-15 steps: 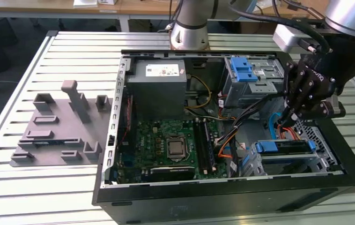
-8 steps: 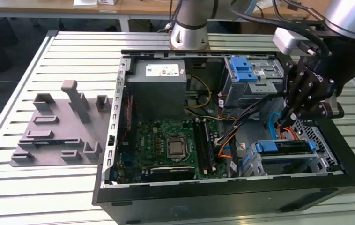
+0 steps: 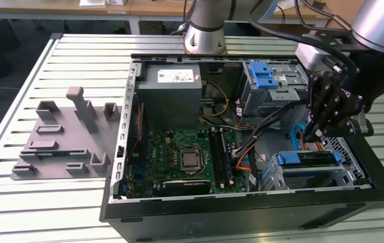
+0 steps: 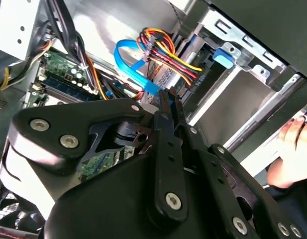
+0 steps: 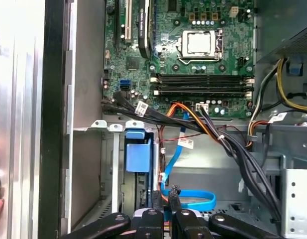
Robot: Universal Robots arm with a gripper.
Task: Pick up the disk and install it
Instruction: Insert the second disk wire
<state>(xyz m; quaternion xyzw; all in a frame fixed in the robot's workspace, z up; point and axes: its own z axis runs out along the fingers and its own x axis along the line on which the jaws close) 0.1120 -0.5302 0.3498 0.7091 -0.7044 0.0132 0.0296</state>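
Heads up on where things stand. The disk (image 3: 310, 158) isn't in your grip. It's sitting in the lower drive cage (image 3: 344, 177), in the corner of the computer case (image 3: 246, 207) where the near wall meets the wall on the exterior view's right. Its blue rail faces up and its long axis runs along that near wall.

Your gripper (image 3: 311, 135) hangs inside the case just beyond the cage, towards the far wall, so the disk lies just off the fingertips on the near-wall side and a bit lower. The fingers (image 4: 168, 114) are drawn together with barely a sliver between them, and it looks like the blue cable is pinched there. The looped blue cable (image 5: 193, 201) sits right by the tips, in among the orange and black wiring, so I'd guess snagging is the thing to watch.

Pose-wise, the arm comes in from the case's far right corner, with the wrist bent down so the fingers point at the case floor. Also, a person's hand (image 4: 292, 144) is resting just outside the case wall by the cage.
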